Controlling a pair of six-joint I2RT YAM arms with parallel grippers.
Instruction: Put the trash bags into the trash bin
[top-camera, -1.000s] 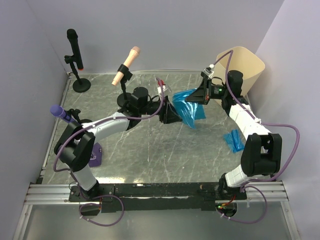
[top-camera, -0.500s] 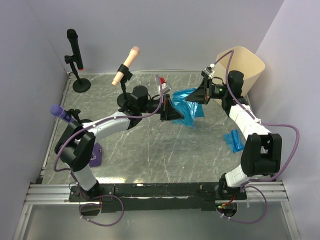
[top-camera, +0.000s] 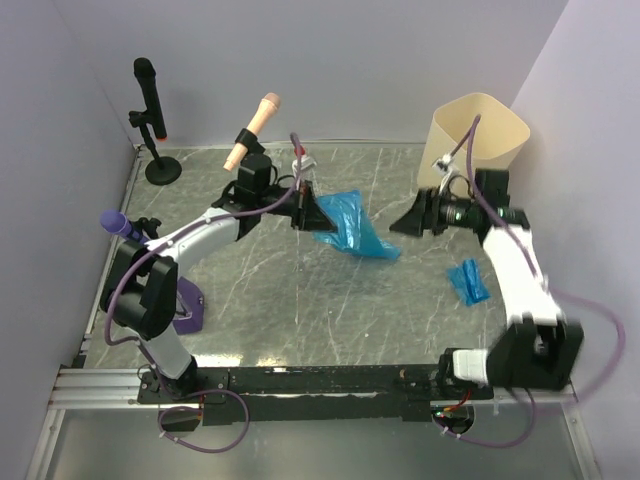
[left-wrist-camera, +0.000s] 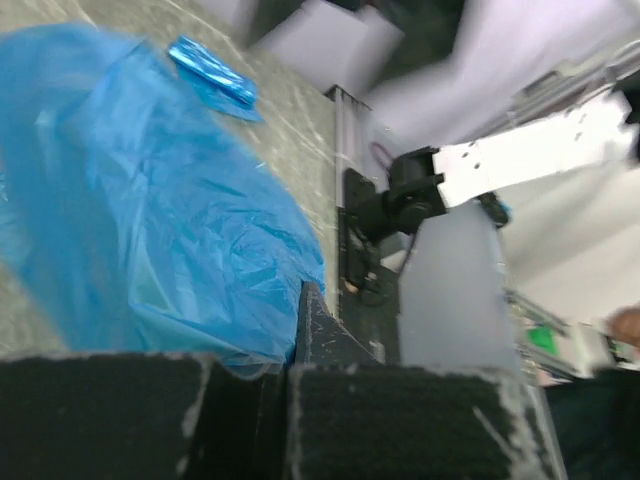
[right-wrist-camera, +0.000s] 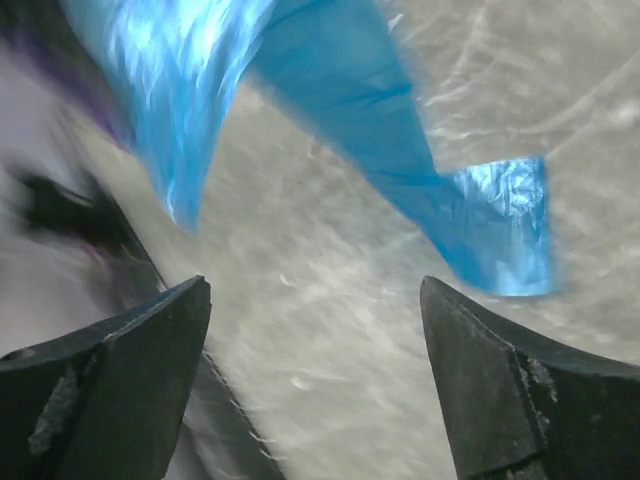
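Note:
An unfolded blue trash bag hangs over the middle of the table, and my left gripper is shut on its left edge. In the left wrist view the bag fills the left side, its rim pinched at my left gripper. My right gripper stands open to the right of the bag, apart from it; in its wrist view the right gripper has only table between the fingers, with the bag beyond. A second, folded trash bag lies at the right. The cream trash bin stands at the back right.
A black microphone on a stand is at the back left, a beige one is beside my left arm, and a purple one on a black stand is at the left. Walls close in on the left, back and right.
My right gripper opened, let go of the blue bag and drew back to the right. My left gripper shut on the bag and pulled it leftward.

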